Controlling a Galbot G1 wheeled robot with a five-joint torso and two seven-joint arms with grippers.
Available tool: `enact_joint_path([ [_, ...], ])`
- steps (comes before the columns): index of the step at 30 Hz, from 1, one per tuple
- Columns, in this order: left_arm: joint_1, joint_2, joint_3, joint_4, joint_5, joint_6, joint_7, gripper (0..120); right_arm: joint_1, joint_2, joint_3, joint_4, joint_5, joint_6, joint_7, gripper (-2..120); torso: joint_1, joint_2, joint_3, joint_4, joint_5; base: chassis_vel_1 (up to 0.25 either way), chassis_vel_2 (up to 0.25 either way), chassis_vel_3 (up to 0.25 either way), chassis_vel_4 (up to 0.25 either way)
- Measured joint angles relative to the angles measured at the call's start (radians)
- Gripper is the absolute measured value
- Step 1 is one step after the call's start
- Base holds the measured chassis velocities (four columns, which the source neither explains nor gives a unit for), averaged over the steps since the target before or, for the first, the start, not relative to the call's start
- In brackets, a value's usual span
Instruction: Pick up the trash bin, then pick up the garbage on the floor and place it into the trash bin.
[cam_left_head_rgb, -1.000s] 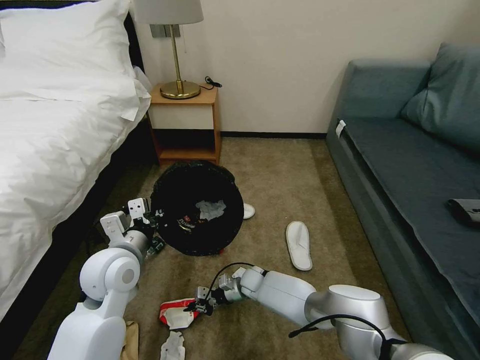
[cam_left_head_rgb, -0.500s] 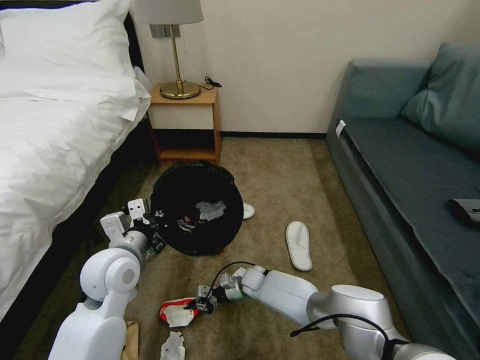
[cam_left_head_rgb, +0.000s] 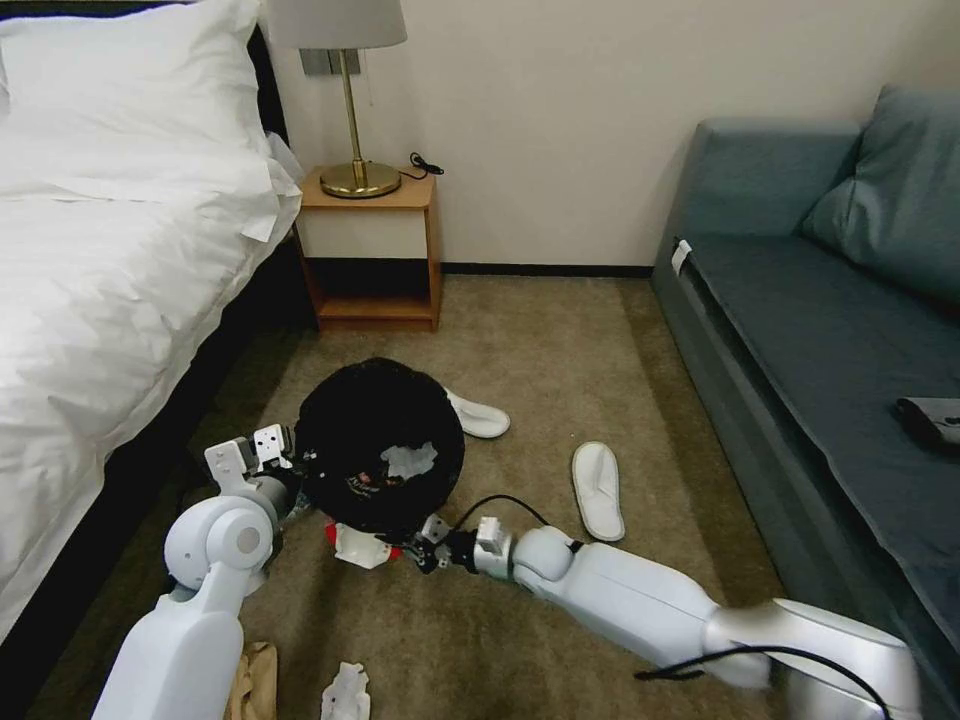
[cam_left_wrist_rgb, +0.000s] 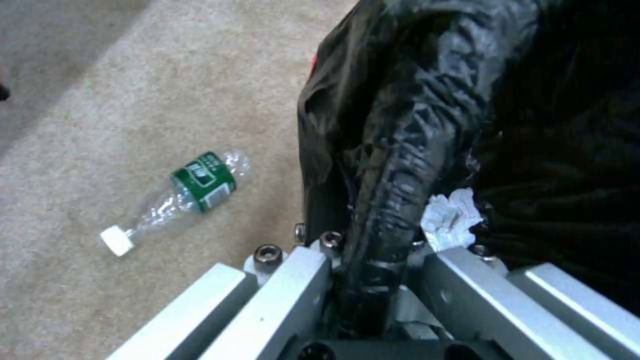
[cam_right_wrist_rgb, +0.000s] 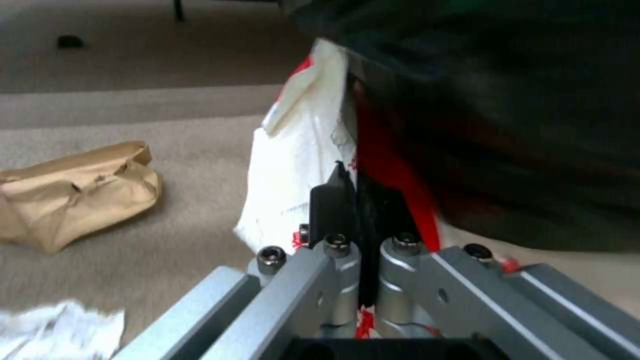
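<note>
A bedroom, hotel-style by the look of it. At the left of the frame there's a bed made up in crisp white linen, with a wooden nightstand at top centre carrying a brass lamp. A grey-blue sofa runs down the right side, and brown carpet covers the floor, with two white slippers lying on it.

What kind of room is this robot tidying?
Most likely a hotel bedroom: a bed with white linen, a brass lamp on a wooden nightstand, a blue-grey sofa and white disposable slippers on the carpet.
</note>
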Motion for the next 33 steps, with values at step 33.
enact_joint_path([
  [33, -0.112, -0.006, -0.011, 0.181, 0.032, -0.006, -0.043, 0, -0.309, -0.278, 0.393, 0.415, -0.047, -0.041, 0.071, 0, 0.0, 0.0, 0.0, -0.0003, -0.0003, 0.0, 0.0, 0.0, 0.0],
])
